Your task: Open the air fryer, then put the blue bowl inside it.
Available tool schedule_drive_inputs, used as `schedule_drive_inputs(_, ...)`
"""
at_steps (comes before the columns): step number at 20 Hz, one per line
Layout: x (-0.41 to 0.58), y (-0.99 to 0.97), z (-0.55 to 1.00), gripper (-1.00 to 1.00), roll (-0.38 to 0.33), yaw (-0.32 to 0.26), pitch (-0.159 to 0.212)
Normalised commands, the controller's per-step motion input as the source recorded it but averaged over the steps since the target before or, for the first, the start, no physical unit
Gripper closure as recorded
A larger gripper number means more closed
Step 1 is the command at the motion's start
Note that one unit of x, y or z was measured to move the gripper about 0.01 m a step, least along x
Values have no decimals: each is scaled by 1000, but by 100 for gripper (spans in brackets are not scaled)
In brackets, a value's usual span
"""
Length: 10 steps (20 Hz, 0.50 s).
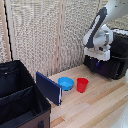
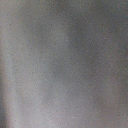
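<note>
Air fryer: black, boxy, smooth-sided appliance standing on the table at about 2 o'clock in the exterior view, against the backdrop. Its front face is partly hidden by the arm; whether the drawer is in or out cannot be told, and the handle is not made out.

Gripper: white block on a bulky white-and-grey arm that comes down from 1 o'clock. It hangs right at the fryer's front, with short dark-blue finger tips pointing down. The fingers are partly closed, most likely on something they hold, which cannot be told at this blur.

Blue bowl: small, round, shallow, bright blue, glossy. It sits upright on the table near the centre, well apart from the fryer, just beside the red cup.

Red cup: small, round, open-topped, upright, toward 3 o'clock from the bowl.

Dark-blue panel: flat, rectangular, standing on edge, toward 9 o'clock from the bowl.

Black case: large, fabric-sided, open-topped, at 8 o'clock.

Table: pale wood planks, visible grain.

Backdrop: beige woven screen with vertical wooden strips.

Wrist view: uniform grey blur, nothing distinguishable.
</note>
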Motion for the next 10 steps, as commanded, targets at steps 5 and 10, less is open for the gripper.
schedule_drive_inputs(5,-277,938,33,100,45,0,-187)
schedule_drive_inputs(10,-266,976,-49,100,23,0,-136)
